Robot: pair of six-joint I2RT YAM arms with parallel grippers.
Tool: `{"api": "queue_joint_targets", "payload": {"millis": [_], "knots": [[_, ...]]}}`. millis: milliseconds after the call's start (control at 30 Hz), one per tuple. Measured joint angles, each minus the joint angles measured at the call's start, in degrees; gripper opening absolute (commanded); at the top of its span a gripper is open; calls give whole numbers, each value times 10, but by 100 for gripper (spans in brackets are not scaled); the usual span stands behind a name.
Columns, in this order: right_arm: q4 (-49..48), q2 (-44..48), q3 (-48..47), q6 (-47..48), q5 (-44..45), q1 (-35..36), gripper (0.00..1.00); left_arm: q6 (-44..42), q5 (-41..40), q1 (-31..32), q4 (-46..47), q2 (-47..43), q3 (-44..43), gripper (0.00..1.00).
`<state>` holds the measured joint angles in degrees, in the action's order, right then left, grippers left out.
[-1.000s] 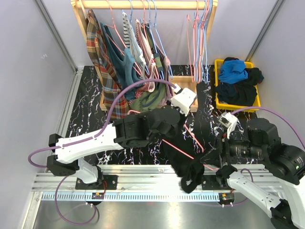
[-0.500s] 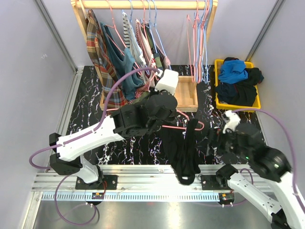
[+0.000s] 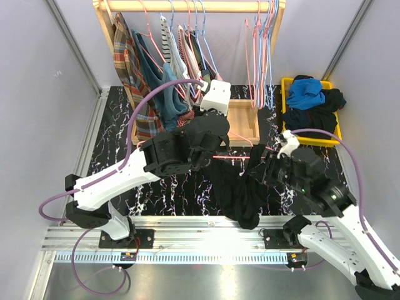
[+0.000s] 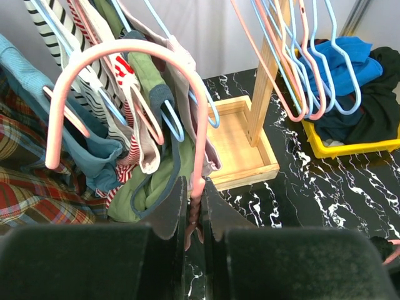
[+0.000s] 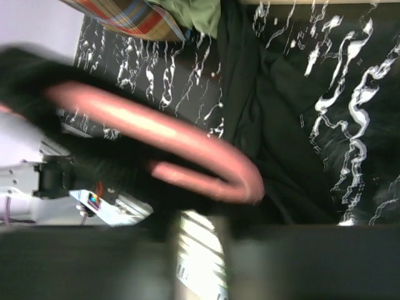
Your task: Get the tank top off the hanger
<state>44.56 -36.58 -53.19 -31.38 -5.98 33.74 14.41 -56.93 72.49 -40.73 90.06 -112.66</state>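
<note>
- The left gripper [image 4: 194, 199] is seen at the bottom centre of the left wrist view. Its fingers [image 4: 170, 209] are pressed nearly together on the neck of the pink hanger [image 4: 125, 52], whose hook arches above them.
- In the top view the pink hanger [image 3: 232, 157] is held roughly level at the centre of the frame, apart from the wooden rack [image 3: 242, 125] in the upper middle.
- The black tank top [image 3: 245, 195] is draped from the right-hand part of the hanger and trails down toward the lower centre, over the marbled table [image 3: 119, 147].
- The right gripper [image 3: 271, 167] is placed just right of centre, against the hanger's right end and the top of the garment. It is slightly open, but whether it is moving cannot be told, because the right wrist view is blurred.
- In that blurred view a rounded end of the hanger [image 5: 187, 150] is shown at mid-frame, with the tank top [image 5: 269, 119] behind it at the upper right.
- A yellow bin [image 3: 312, 141] holding blue and dark clothes is seen at the upper right of the top view.
- A plaid shirt [image 3: 134, 87] is hung at the upper left of the rack.
</note>
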Motion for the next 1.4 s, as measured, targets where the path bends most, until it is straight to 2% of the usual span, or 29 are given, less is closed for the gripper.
{"api": "queue_joint_targets", "payload": {"millis": [33, 67, 167, 367, 533, 700, 833, 967, 1000, 1033, 1067, 1100, 1133, 1167, 1267, 1400], "knots": [[-14, -10, 9, -6, -7, 0, 3, 0, -2, 0, 0, 0, 0, 0], [-23, -16, 19, -10, -10, 0, 0, -2, -4, 0, 0, 0, 0, 0], [-27, -19, 35, -24, -10, 0, 0, -7, -6, -2, -1, -6, 11, 0], [16, 55, 0, -43, 25, 0, 0, 3, -5, -17, 1, -56, 82, 0], [55, 85, -47, -90, 129, 0, 0, 56, 10, -19, -33, -116, 163, 0], [94, 71, -44, -130, 225, 0, 0, 133, 20, -2, -98, -209, 264, 0], [40, -23, -24, -103, 204, 0, 0, 181, 24, 25, -128, -348, 336, 0], [-60, -207, -23, -46, 112, 1, 1, 200, 25, 26, -119, -504, 380, 0], [-78, -253, -23, -34, 93, 5, 20, 202, 25, 26, -118, -535, 384, 0], [-92, -299, -25, -24, 81, 12, 43, 203, 25, 26, -117, -559, 386, 0], [-103, -341, -26, -14, 73, 22, 58, 204, 25, 26, -116, -574, 386, 0], [-108, -379, -29, -2, 73, 36, 80, 204, 27, 26, -115, -580, 386, 0], [-108, -411, -33, 8, 79, 52, 93, 204, 29, 26, -114, -581, 387, 0], [-108, -433, -38, 12, 86, 66, 100, 204, 32, 26, -111, -580, 392, 0], [-105, -495, -52, 21, 124, 107, 100, 204, 47, 26, -110, -568, 414, 0], [-101, -537, -63, 16, 170, 117, 100, 203, 61, 26, -111, -557, 432, 0]]}}
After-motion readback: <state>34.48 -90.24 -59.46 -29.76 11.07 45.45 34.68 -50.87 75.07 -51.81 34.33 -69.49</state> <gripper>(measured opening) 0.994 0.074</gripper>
